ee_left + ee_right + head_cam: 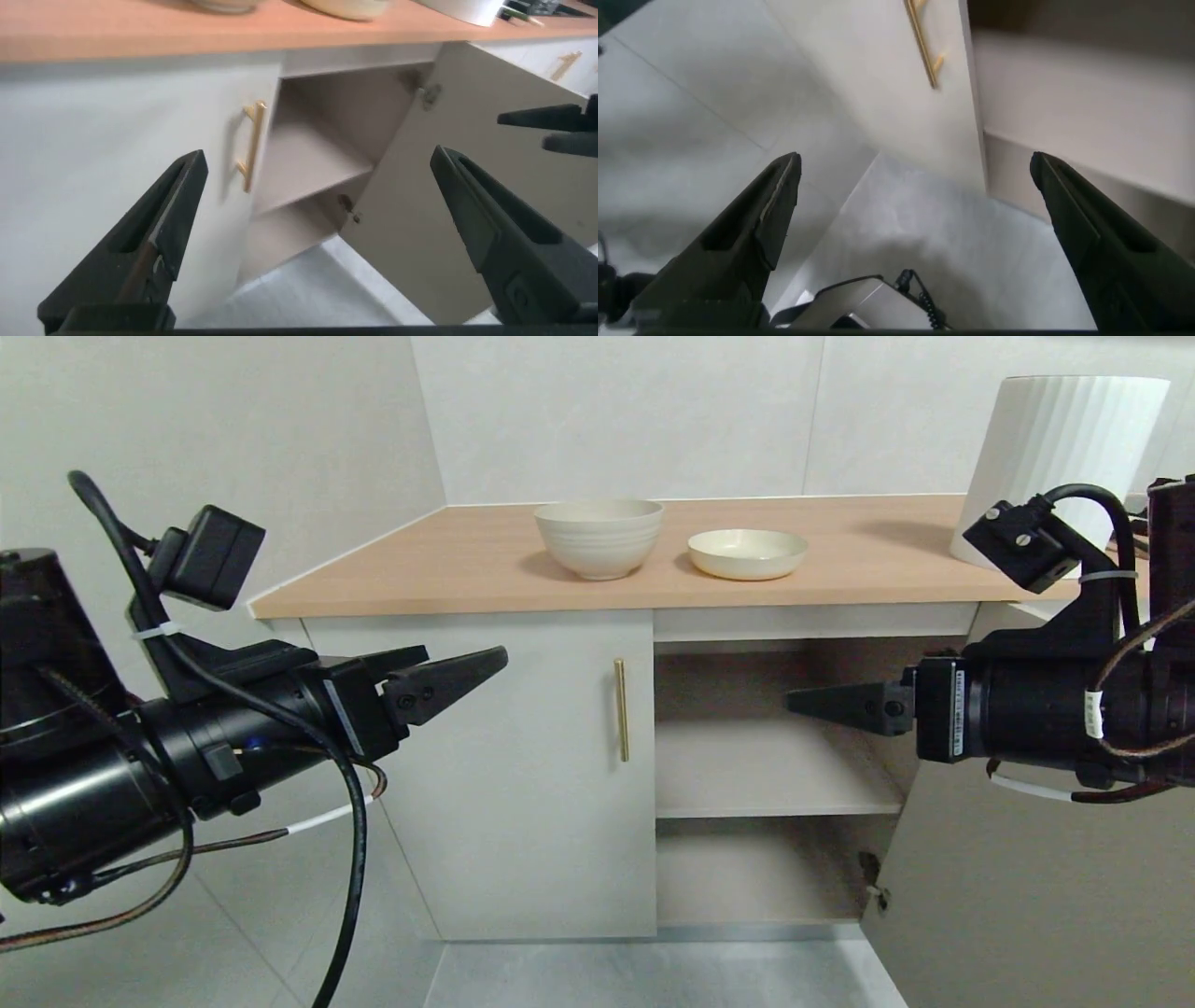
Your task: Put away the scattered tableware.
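Two tools, both spread wide and empty. My left tool (467,677) hangs in front of the closed door (523,784), and my right tool (822,702) sits level with the open compartment, tip pointing in over the upper shelf (775,770).

Up on the tabletop (448,569), above both tools, stand the bowl (598,537) and, just beside it to the right, the shallow dish (747,553), apart from each other. Both look like glazed ceramic: stiff, slick and breakable, I reckon, with some weight in the bowl. I'd pinch the bowl at its rim, one finger inside and one outside. The dish sits low, so its near lip looks like the only hold.

Both pieces sit near the tabletop's front edge, so approach room from the front is good. The open door (1008,896) swings out just under my right arm, and the white ribbed pot (1064,457) stands above it. The gap over the shelf looks low, so the bowl should go in level.
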You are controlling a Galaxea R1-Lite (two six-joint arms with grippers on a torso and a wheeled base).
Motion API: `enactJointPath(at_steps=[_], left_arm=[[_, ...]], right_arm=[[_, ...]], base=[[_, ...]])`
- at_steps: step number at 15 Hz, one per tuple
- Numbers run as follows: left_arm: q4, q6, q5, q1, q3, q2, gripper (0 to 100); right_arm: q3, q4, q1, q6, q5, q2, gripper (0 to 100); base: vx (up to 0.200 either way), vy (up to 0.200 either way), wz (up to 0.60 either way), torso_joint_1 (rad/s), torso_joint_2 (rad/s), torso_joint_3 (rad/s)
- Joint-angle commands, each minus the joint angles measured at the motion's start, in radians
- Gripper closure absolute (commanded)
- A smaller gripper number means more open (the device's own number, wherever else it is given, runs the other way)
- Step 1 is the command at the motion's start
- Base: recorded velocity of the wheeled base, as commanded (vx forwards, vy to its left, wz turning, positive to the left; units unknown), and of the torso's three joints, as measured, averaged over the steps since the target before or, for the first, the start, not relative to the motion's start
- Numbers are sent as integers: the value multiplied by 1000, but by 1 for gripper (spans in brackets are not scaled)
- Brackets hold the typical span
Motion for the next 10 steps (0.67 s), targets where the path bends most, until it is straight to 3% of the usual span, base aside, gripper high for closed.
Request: enactJointPath(at_steps=[1, 5, 10], left_arm=[[-1, -1, 0, 1, -2, 5, 0], [-4, -2, 2, 1, -2, 2, 0], [2, -4, -3, 0, -3, -30, 0]], right_arm=[[6, -1, -1, 0, 4, -12, 0], [21, -8, -1, -1, 9, -24, 0], [36, -10, 1, -6, 10, -41, 0]], base=[[200, 0, 0, 2, 7, -2], [200, 0, 0, 1, 5, 0], [0, 0, 0, 0, 0, 0]])
